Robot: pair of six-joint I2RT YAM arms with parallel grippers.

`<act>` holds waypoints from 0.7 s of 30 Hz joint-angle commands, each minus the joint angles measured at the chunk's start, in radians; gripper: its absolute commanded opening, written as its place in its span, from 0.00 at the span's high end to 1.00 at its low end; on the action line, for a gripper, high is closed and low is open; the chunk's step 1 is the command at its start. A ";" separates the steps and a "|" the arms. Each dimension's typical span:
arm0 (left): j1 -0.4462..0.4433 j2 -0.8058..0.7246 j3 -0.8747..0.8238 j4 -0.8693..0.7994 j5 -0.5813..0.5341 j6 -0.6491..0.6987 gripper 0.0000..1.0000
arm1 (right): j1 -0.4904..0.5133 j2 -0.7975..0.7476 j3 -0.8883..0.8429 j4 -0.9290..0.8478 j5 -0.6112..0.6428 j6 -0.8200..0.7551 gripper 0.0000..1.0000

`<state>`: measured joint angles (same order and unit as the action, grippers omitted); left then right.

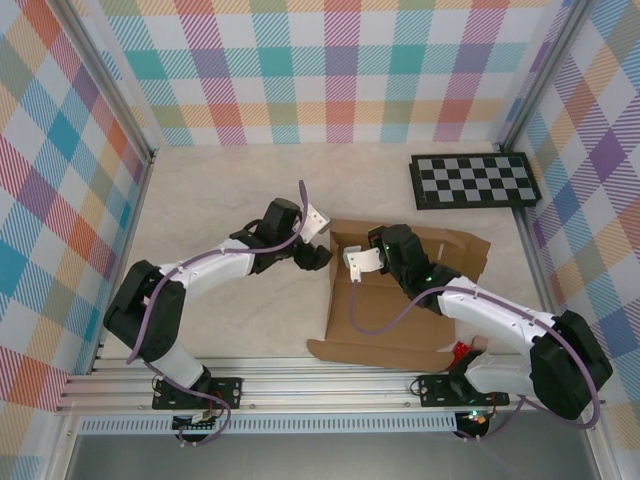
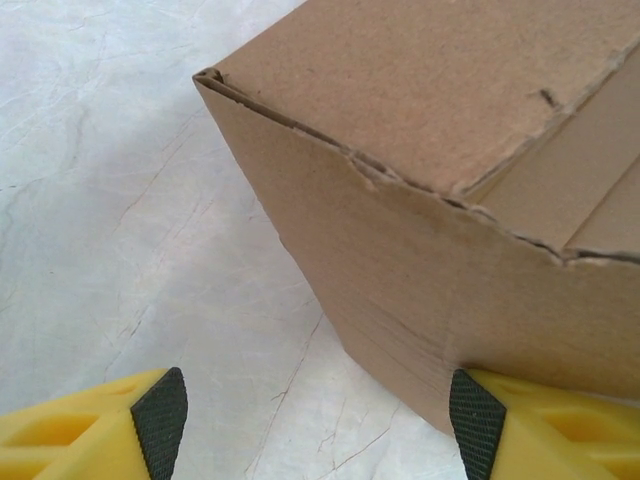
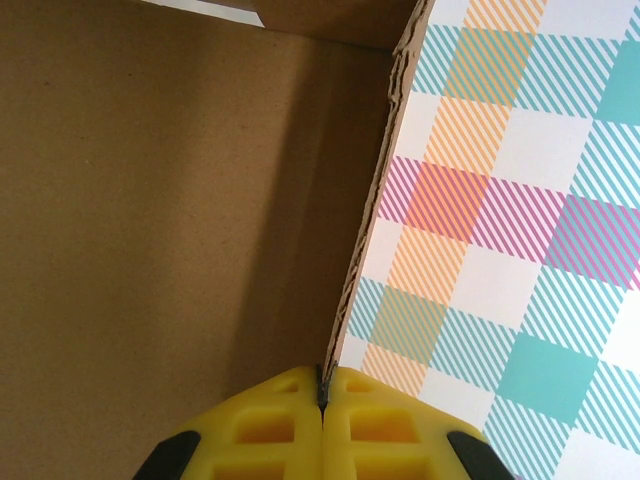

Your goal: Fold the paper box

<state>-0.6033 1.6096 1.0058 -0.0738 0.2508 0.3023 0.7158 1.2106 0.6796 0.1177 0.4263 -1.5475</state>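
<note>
Paper box (image 1: 380, 345) centre-right, top view. Right gripper (image 3: 322, 395) pinches its wall; left gripper (image 2: 315, 410) gapes, 1 finger touching corner.

Far and left, bare table (image 1: 230, 190) is left open. The right's blocked by the paper box (image 1: 385, 340) and checkerboard panel (image 1: 473, 180).

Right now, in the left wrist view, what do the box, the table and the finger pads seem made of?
The paper box: brown cardboard, matte and fibrous, with ragged creased edges. The table: smooth, whitish, with fine grey veins; maybe marble-look laminate, I cannot tell. The pads: black, finely textured, probably rubber, set on yellow plastic-looking fingers.
</note>
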 commanded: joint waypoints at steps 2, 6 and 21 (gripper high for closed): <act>-0.004 0.057 0.034 0.055 0.094 -0.019 0.27 | 0.043 0.002 -0.003 -0.105 -0.140 0.044 1.00; -0.004 0.067 0.035 0.106 0.106 -0.054 0.26 | 0.046 0.006 -0.009 -0.105 -0.146 0.045 1.00; -0.046 0.152 0.032 0.140 0.034 -0.072 0.23 | 0.061 0.002 0.024 -0.162 -0.162 0.099 1.00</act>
<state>-0.6231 1.7260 1.0313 0.0711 0.3309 0.2207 0.7273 1.1961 0.6933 0.0536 0.4374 -1.4551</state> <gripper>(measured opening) 0.768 0.039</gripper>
